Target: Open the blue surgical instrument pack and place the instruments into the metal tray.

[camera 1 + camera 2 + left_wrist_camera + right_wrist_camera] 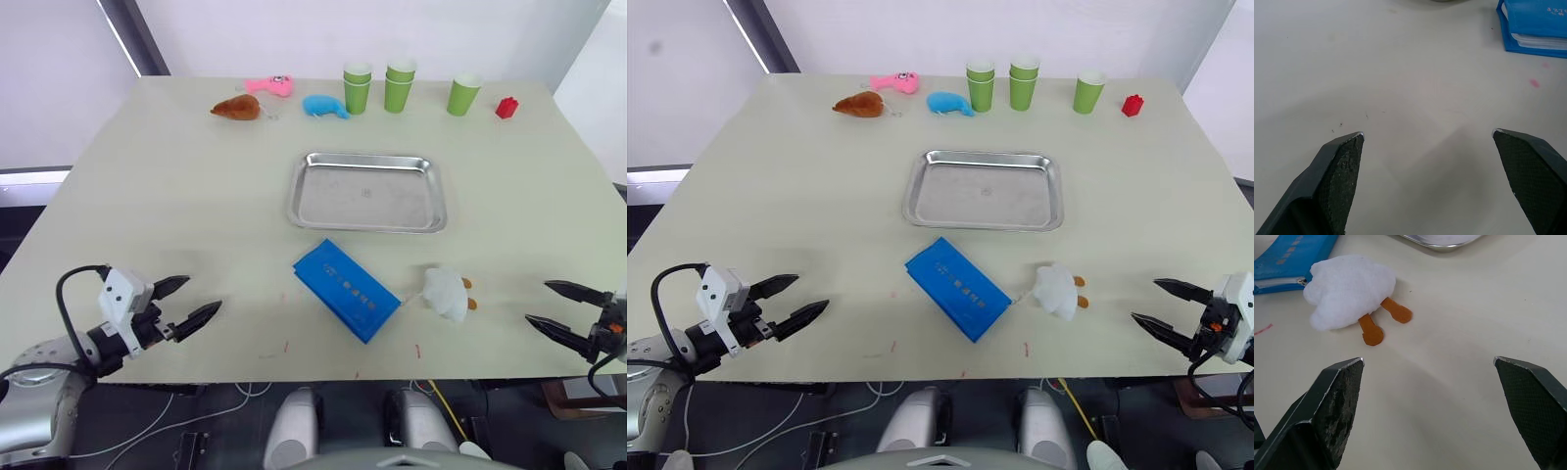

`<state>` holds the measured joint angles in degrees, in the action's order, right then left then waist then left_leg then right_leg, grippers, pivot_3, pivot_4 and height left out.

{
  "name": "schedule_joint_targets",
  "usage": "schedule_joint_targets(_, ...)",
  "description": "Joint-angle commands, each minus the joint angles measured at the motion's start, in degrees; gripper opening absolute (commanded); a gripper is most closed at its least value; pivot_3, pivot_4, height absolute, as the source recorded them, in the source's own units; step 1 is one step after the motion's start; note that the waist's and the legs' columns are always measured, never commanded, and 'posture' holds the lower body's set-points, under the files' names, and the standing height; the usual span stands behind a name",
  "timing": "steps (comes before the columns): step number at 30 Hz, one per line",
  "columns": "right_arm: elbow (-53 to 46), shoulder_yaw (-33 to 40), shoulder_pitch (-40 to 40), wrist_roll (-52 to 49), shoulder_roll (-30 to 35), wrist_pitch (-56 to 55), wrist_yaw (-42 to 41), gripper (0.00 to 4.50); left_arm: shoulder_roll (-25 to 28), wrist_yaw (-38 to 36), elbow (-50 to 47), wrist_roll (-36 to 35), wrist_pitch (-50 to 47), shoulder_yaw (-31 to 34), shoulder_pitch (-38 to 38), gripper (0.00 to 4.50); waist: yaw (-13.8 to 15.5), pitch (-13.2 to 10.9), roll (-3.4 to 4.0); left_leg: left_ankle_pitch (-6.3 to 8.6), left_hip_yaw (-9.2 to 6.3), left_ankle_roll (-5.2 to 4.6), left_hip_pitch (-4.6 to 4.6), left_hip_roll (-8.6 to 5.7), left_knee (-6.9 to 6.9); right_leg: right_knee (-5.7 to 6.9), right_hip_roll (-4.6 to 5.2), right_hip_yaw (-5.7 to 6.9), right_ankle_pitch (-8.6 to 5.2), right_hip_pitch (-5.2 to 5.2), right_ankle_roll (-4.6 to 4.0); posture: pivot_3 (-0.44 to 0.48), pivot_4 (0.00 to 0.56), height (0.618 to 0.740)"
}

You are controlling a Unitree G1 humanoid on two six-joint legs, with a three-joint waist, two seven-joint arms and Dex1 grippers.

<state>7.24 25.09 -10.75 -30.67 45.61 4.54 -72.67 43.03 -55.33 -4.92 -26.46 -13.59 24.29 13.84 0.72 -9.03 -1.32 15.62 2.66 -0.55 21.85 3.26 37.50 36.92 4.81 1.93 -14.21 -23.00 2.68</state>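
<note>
Blue surgical instrument pack (347,289) is lying zipped shut at 6 o'clock of the empty metal tray (367,191) (instruments presumably inside), while left gripper (186,304) and right gripper (559,311) are flanking it, jaws spread, ready to approach.

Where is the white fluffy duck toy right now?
In the left eye view, the white duck toy lies on the table's near right part, just right of the closed blue surgical instrument pack and in front of the metal tray, between pack and right gripper.
</note>
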Motion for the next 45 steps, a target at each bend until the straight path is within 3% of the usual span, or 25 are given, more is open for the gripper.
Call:
schedule_joint_targets(1,-3.2,1.3,-1.5,-0.8,-0.2,0.4,0.7,4.45,0.7,-1.1,2.1,0.3,2.2,1.1,-0.7,4.50,0.0,0.0,0.02,0.00,0.00,0.00,0.00,0.00,0.00,0.00,0.00,0.00,0.00,0.00,0.00,0.000,0.150,0.739)
schedule_joint_targets(17,-11.5,1.6,-5.7,-2.4,-2.9,2.8,5.6,4.45,2.6,-7.7,13.2,1.5,6.5,-0.1,-6.8,4.50,0.0,0.0,-0.01,0.00,-0.03,0.00,-0.03,0.01,0.07,0.14,-0.05,-0.02,0.00,0.00,0.00,0.000,0.150,0.739)
schedule_joint_targets(23,-20.1,-0.3,-6.4,-3.7,-4.5,6.7,9.5,4.45,4.0,-10.5,18.1,2.3,7.5,-2.6,-13.1,4.50,0.1,0.0,-0.01,0.00,-0.05,0.00,-0.04,0.01,0.13,0.23,-0.05,-0.02,0.00,0.00,0.00,0.000,0.150,0.739)
schedule_joint_targets(30,-31.6,-2.6,-8.1,-7.8,-5.2,12.9,12.7,4.45,3.8,-15.2,25.0,5.1,8.7,-9.8,-24.1,4.50,0.1,0.0,-0.02,0.00,-0.08,0.00,0.04,0.01,0.40,0.41,-0.05,-0.01,0.00,0.00,0.00,0.000,0.150,0.739)
schedule_joint_targets(31,-33.1,-2.8,-8.2,-8.8,-5.2,14.0,13.1,3.90,3.6,-15.8,26.2,5.5,9.1,-10.7,-25.8,3.92,0.1,0.0,-0.03,0.00,-0.11,0.00,0.07,0.01,0.53,0.50,-0.05,-0.01,0.00,0.00,0.00,0.000,0.150,0.739)
schedule_joint_targets(32,-34.5,-3.1,-8.2,-9.8,-5.3,14.9,13.5,3.67,3.3,-16.5,27.3,5.8,9.5,-11.6,-27.3,3.69,0.1,0.0,-0.04,0.00,-0.13,0.00,0.10,0.01,0.66,0.61,-0.06,0.00,-0.01,-0.01,0.00,0.000,0.150,0.739)
schedule_joint_targets(35,-38.6,-4.9,-8.6,-11.4,-4.7,17.6,14.5,1.97,2.2,-18.0,30.7,7.7,10.7,-15.1,-32.7,2.07,-0.1,0.0,-0.05,0.00,-0.14,0.00,0.08,0.01,0.83,0.78,-0.05,-0.04,-0.01,0.00,0.01,0.000,0.150,0.739)
schedule_joint_targets(37,-41.3,-7.8,-9.2,-9.6,-4.2,18.5,15.5,1.32,0.5,-18.5,32.1,9.2,11.2,-18.0,-37.0,1.45,0.1,0.0,-0.08,0.00,-0.14,-0.01,0.07,0.01,0.86,0.85,-0.06,-0.06,-0.01,0.00,0.01,0.000,0.150,0.739)
schedule_joint_targets(40,-43.0,-11.8,-8.5,-7.2,-4.6,19.7,18.6,0.01,-1.5,-19.3,34.0,10.7,11.4,-20.9,-41.3,0.15,0.1,0.0,-0.11,-0.01,-0.35,-0.01,0.14,0.00,0.97,0.91,-0.25,-0.16,-0.02,0.04,0.01,0.000,0.150,0.739)
schedule_joint_targets(45,-43.8,-18.4,-6.5,-3.2,-5.3,21.8,23.2,0.00,-4.2,-20.6,37.6,12.7,12.6,-24.3,-46.3,0.04,-0.2,0.1,-0.15,-0.01,-0.34,-0.02,0.16,-0.01,0.98,0.89,-0.44,-0.47,-0.01,0.02,0.00,0.000,0.150,0.739)
